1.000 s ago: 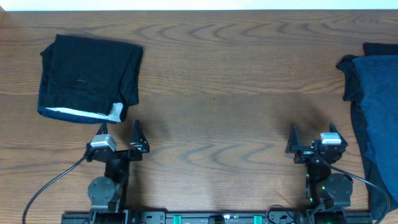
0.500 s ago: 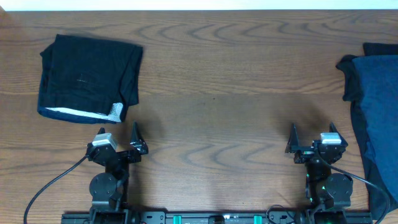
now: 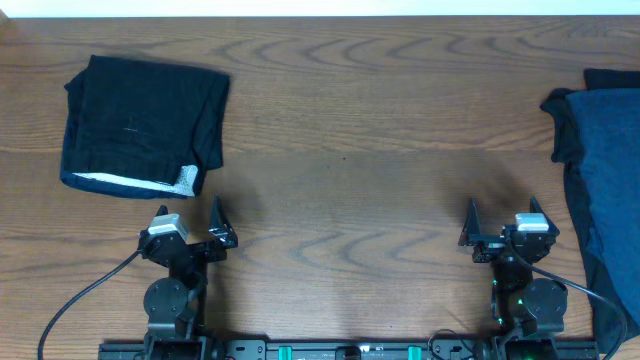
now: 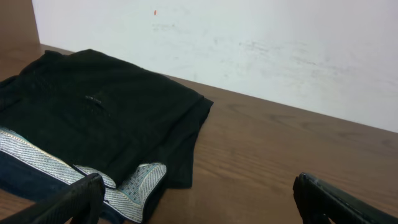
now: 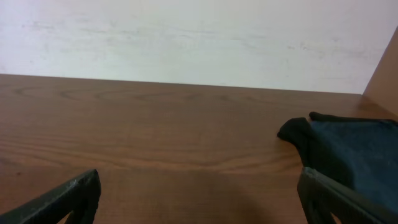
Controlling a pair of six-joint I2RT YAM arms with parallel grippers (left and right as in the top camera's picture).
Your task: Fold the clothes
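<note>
A folded black garment (image 3: 143, 122) with a pale patterned inner edge lies at the far left of the table; it also shows in the left wrist view (image 4: 99, 124). A dark navy garment (image 3: 605, 165) lies loose at the right edge, over a black one, and shows in the right wrist view (image 5: 348, 152). My left gripper (image 3: 190, 213) is open and empty, near the front edge, just below the folded garment. My right gripper (image 3: 503, 212) is open and empty, left of the navy garment.
The wooden table (image 3: 380, 130) runs up to a white wall (image 4: 249, 43) at the back. Cables (image 3: 80, 300) trail from the arm bases along the front edge.
The left gripper has drawn back slightly toward the front edge. The right arm and both garments have not moved.
</note>
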